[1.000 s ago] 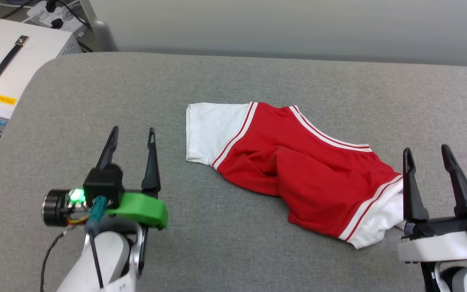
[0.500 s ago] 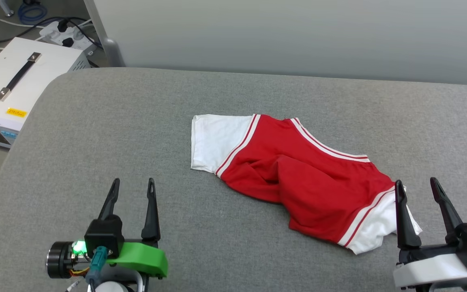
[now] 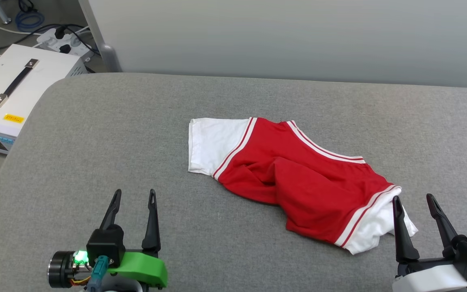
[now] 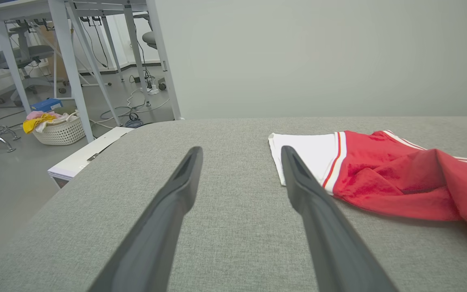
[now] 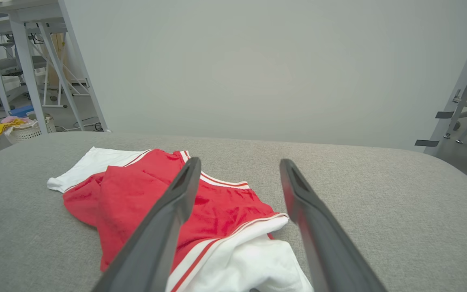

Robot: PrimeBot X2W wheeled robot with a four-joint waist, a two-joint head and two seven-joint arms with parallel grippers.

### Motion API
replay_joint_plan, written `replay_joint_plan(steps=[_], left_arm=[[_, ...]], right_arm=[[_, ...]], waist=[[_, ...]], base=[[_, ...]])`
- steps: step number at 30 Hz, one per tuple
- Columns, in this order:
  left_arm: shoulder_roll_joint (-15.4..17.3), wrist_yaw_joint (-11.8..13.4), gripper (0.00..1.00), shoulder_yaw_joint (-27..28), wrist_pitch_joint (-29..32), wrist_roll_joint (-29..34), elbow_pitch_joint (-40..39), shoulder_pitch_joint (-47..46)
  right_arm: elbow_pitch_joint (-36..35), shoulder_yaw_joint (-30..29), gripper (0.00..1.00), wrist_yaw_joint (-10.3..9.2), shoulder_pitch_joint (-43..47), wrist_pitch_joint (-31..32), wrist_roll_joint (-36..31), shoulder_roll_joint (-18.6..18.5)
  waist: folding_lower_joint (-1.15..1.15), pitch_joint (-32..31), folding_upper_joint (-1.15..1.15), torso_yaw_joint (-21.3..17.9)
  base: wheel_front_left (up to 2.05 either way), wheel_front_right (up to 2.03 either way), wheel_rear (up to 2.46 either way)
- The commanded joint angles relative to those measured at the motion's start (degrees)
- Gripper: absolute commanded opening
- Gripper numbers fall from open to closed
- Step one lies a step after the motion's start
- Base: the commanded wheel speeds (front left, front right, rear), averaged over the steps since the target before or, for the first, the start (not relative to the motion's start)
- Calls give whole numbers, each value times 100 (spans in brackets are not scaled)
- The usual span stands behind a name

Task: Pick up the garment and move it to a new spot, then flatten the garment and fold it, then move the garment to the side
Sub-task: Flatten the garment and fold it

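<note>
The garment (image 3: pixel 294 178) lies crumpled on the grey padded table (image 3: pixel 95 142), red in the middle with a white sleeve at each end and red-and-white trim; no print shows. My left gripper (image 3: pixel 133 196) stands open at the lower left, well clear of the white sleeve (image 4: pixel 302 152) seen to its right in the left wrist view. At the lower right, my right gripper (image 3: pixel 413 200) is open, with its left finger beside the near white sleeve (image 5: pixel 249 263). The garment (image 5: pixel 168 198) lies ahead and left of the right gripper (image 5: pixel 237 164). The left gripper (image 4: pixel 241 152) holds nothing.
A white box with a black handle (image 3: pixel 12 87) stands off the table's left edge, with a power strip and cables (image 3: pixel 61 40) behind it. A pale wall panel (image 3: pixel 290 36) runs along the table's far edge. A laundry basket (image 4: pixel 57 127) sits on the floor.
The head camera has tilted and the picture shifted. Both grippers sit lower in the head view, pulled back towards me. The garment lies in the same shape.
</note>
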Motion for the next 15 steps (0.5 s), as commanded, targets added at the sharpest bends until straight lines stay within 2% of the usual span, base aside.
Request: replay_joint_plan(steps=[1, 6, 10, 15], left_arm=[[-39, -44, 100, 44, -32, 57, 13, 86], [-109, -129, 100, 151, -32, 138, 37, 86], [-198, -196, 100, 230, -32, 209, 40, 37], [-259, -260, 100, 267, -32, 257, 37, -76]], right_arm=[[13, 7, 100, -4, 40, -27, 42, -7], [-60, -34, 100, -4, -46, -27, -13, -7], [-336, -189, 100, -4, -505, -27, -325, -10], [-460, -364, 100, -4, -1257, -27, -295, -460]], waist=[[0, 15, 0, -10], [0, 46, 0, -29], [0, 148, 0, -33], [0, 299, 0, 15]], base=[[0, 0, 0], [0, 0, 0], [0, 0, 0], [0, 0, 0]])
